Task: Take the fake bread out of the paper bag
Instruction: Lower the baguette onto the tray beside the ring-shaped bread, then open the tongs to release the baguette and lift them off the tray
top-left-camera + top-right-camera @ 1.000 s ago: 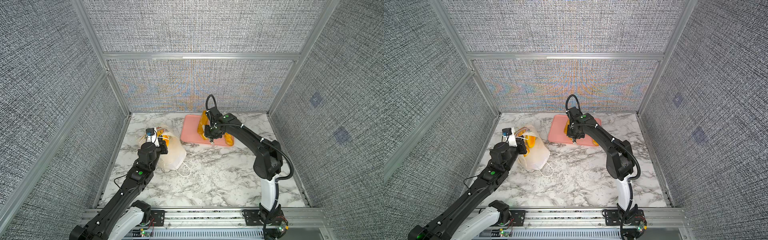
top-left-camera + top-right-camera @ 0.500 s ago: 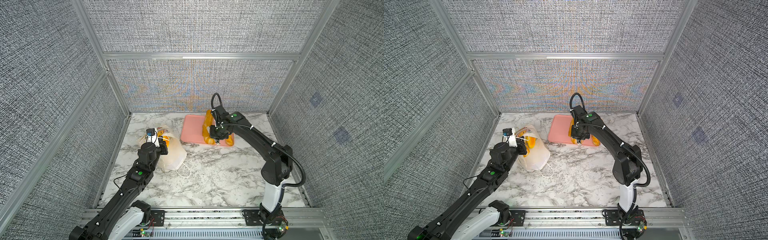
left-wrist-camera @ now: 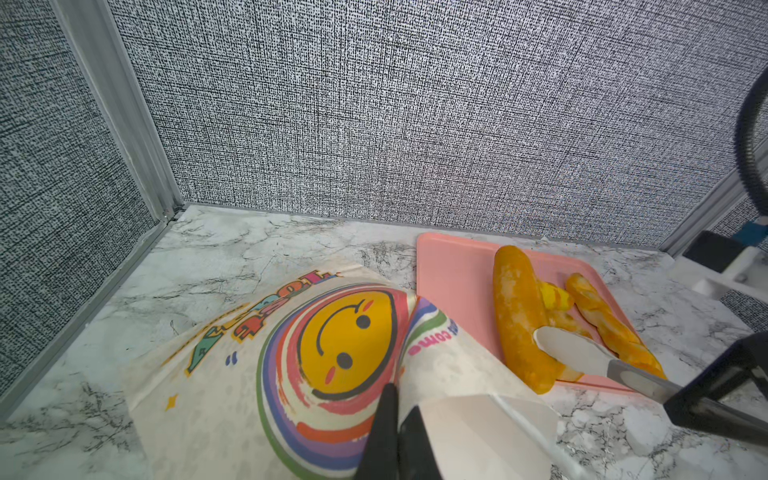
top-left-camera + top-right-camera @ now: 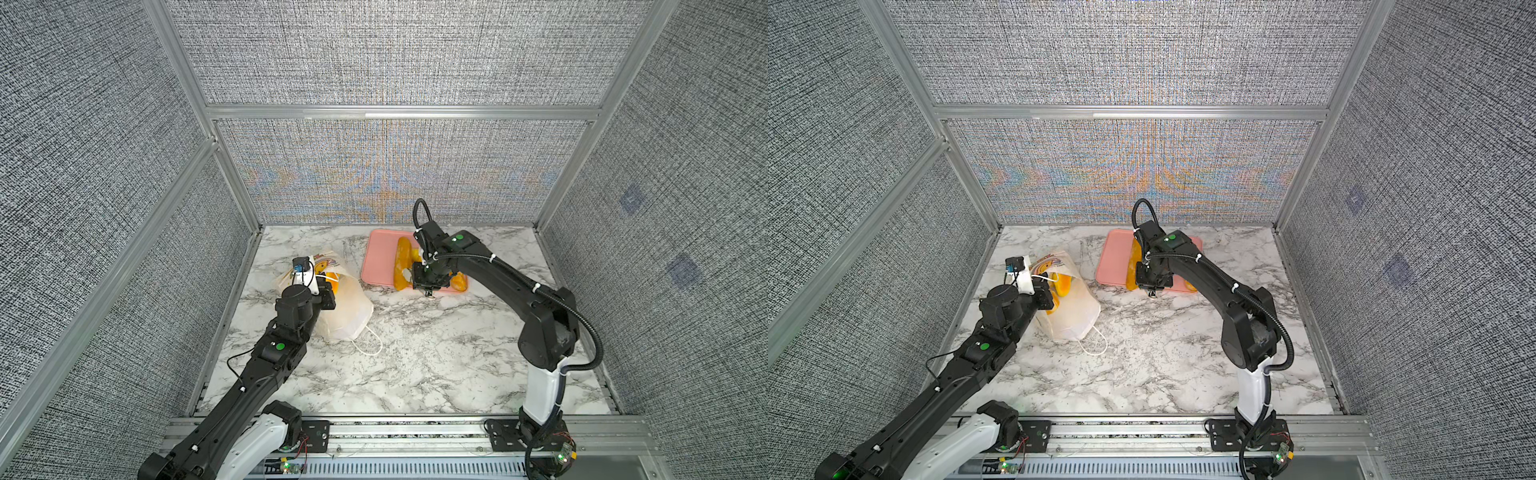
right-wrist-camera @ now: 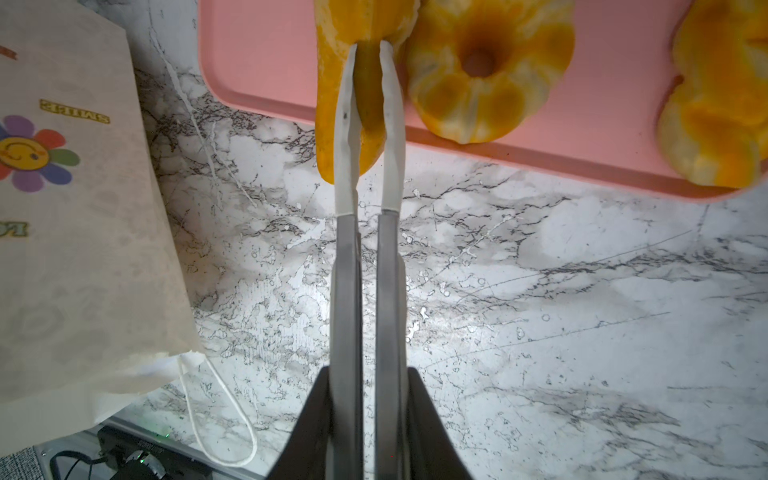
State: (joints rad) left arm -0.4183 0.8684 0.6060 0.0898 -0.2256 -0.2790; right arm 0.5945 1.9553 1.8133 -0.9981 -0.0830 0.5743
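L gripper (image 3: 398, 400) clenched on white printed paper bag (image 3: 208, 374) rim | R gripper (image 5: 370, 48) holding golden long loaf | bagged golden toy bread (image 4: 1064, 284): R's 9 o'clock, top view

White paper bag (image 4: 351, 309) with rainbow smiley and flower prints, slumped at left, yellow pastries (image 4: 1064, 284) showing inside, glossy golden long loaf (image 4: 402, 261), ring cake (image 5: 486, 70) and braided stick (image 3: 609, 328) lying on pink tray (image 4: 376, 253) at far centre, 1 loaf end overhanging its near edge
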